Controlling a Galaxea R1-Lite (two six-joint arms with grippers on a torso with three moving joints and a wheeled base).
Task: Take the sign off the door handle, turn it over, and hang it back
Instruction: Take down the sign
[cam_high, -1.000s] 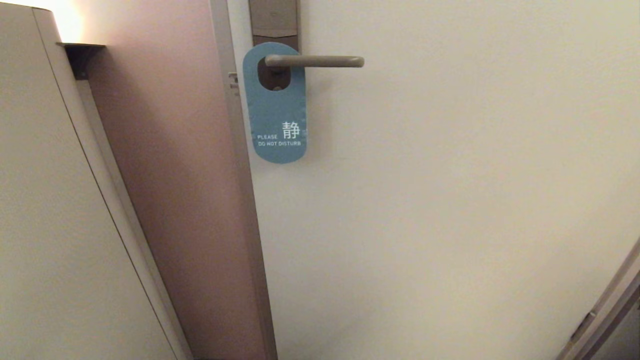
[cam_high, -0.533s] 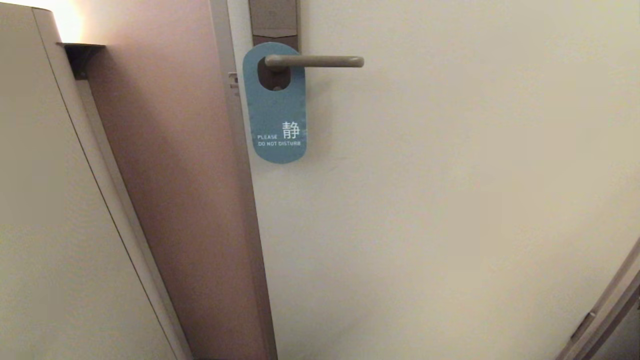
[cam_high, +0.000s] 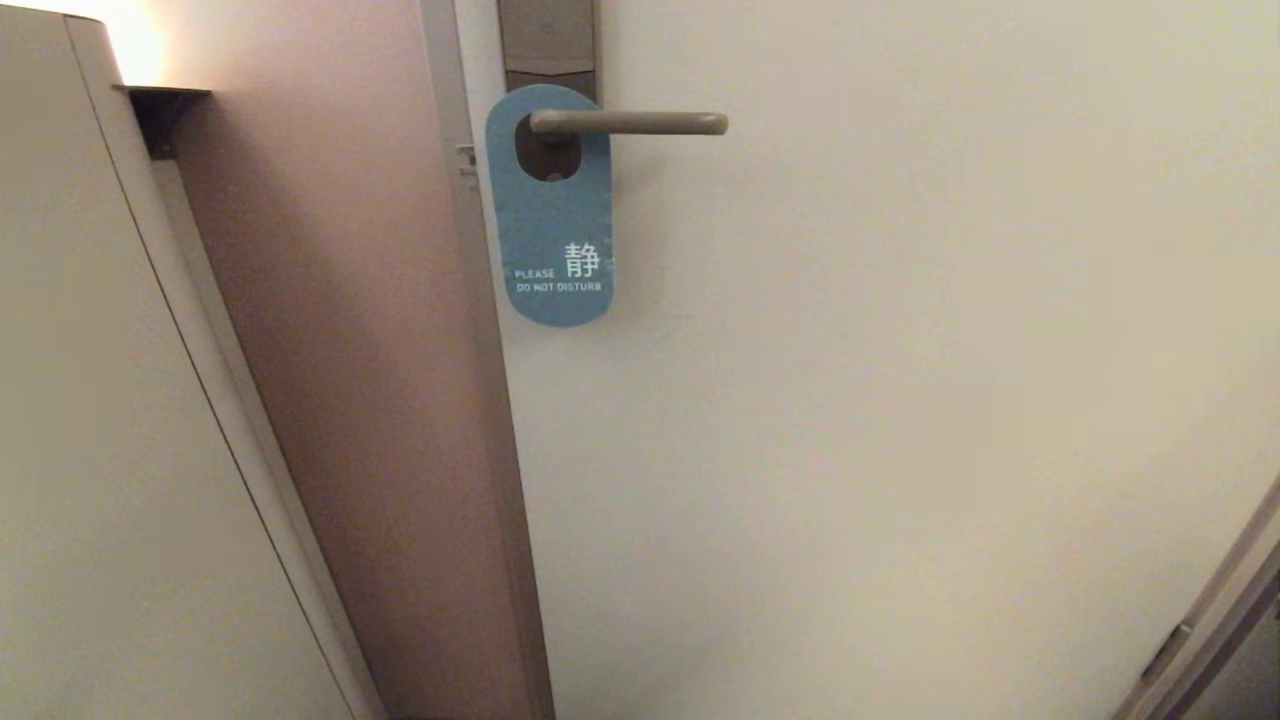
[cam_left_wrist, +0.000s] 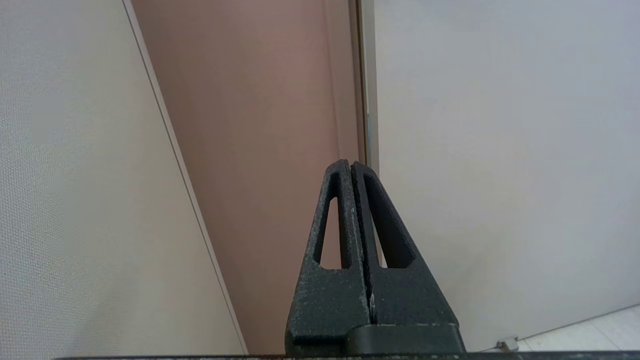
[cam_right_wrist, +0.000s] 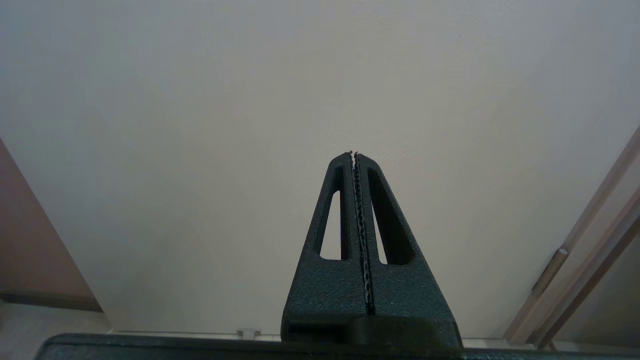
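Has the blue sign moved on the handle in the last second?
No. The sign hangs at the same spot on the door handle, beside the door's edge.

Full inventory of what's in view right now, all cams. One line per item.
sign: 1, blue, "PLEASE DO NOT DISTURB" side out, hanging on the door handle by its hole, flat against the door.
door handle: 1, beige-grey lever, horizontal, at the door's upper left in the head view.
backplate: 1, brown-grey, behind the lever, runs out of view at the top.
door: 1, off-white.
door frame: 1, grey-beige strip along the door's left edge.
wall panel: 1, pinkish-brown, left of the frame.
left gripper: 1, black, jaws shut, empty, low before the frame.
right gripper: 1, black, jaws shut, empty, facing the door.
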